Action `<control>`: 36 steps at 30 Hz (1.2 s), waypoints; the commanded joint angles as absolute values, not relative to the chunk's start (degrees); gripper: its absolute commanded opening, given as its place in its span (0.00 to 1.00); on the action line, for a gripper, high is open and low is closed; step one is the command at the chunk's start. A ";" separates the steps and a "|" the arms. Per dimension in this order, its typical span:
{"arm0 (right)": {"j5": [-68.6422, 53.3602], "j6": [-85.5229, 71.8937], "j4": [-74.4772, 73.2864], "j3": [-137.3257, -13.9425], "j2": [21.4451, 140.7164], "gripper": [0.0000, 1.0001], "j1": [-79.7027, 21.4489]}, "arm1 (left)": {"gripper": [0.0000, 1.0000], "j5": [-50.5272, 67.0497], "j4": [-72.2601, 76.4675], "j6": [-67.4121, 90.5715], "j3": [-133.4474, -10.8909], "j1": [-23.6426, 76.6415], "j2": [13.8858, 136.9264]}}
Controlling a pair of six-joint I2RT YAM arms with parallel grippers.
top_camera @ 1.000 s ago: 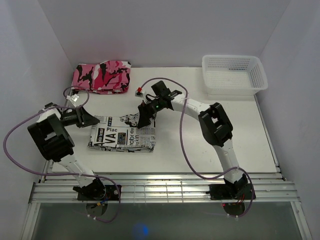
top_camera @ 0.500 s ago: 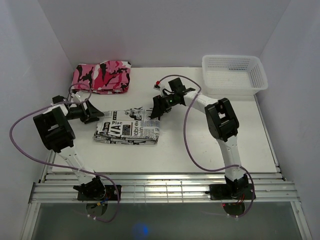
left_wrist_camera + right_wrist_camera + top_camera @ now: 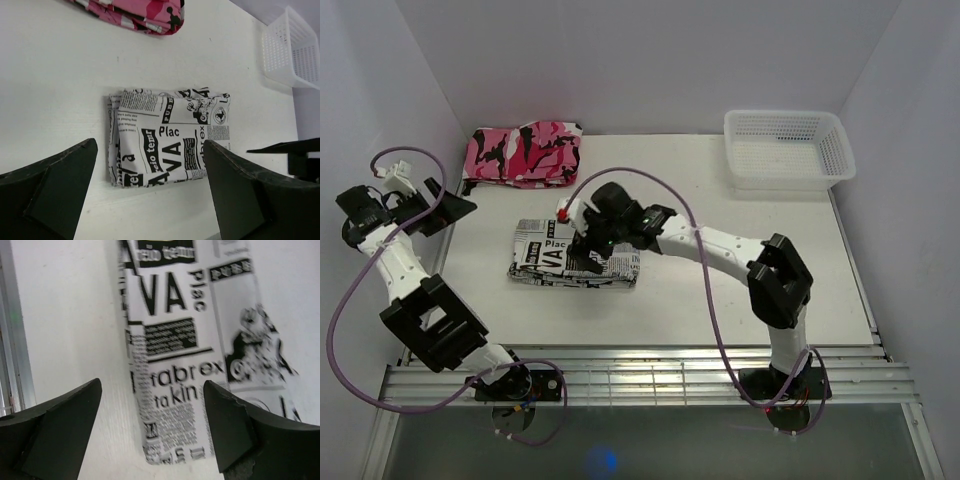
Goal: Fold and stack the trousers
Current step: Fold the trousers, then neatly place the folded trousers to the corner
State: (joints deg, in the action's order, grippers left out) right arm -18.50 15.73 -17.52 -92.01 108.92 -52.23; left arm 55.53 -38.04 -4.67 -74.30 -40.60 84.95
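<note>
The trousers (image 3: 548,258), white with black newspaper print, lie folded into a flat rectangle on the white table (image 3: 720,290). My right gripper (image 3: 588,250) hovers over the bundle's right half, open. In the right wrist view the trousers (image 3: 190,340) fill the gap between the spread fingers of the right gripper (image 3: 151,384), with nothing held. My left gripper (image 3: 445,208) is raised at the far left, away from the cloth, and open. From the left wrist view the trousers (image 3: 167,140) lie well below the left gripper (image 3: 150,142), whose jaws stand wide apart and empty.
A folded pink, black and white camouflage garment (image 3: 525,153) lies at the back left, also seen as the pink garment (image 3: 135,12). A white mesh basket (image 3: 787,148) stands at the back right. Purple cables loop off both arms. An aluminium rail (image 3: 650,380) runs along the near edge.
The left gripper let go, opened wide and swung up and away to the far left. The right gripper rose and turned above the bundle's right half. The trousers stayed folded.
</note>
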 commanded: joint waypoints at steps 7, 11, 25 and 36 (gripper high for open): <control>-0.26 25.48 -19.42 -107.12 127.15 0.91 -65.03 | 0.98 60.21 -49.48 -8.69 -64.87 -46.23 80.60; 5.88 28.47 -17.94 -109.42 131.74 0.93 -67.23 | 0.98 62.57 -49.13 -9.49 -63.20 -48.16 79.89; 10.81 30.77 -13.36 -108.45 137.46 0.08 -66.62 | 0.98 53.44 -31.74 8.25 -48.61 -48.69 67.95; -5.88 16.55 -15.29 -115.39 134.91 0.08 -59.95 | 0.98 46.68 -32.96 21.35 -45.18 -39.57 72.24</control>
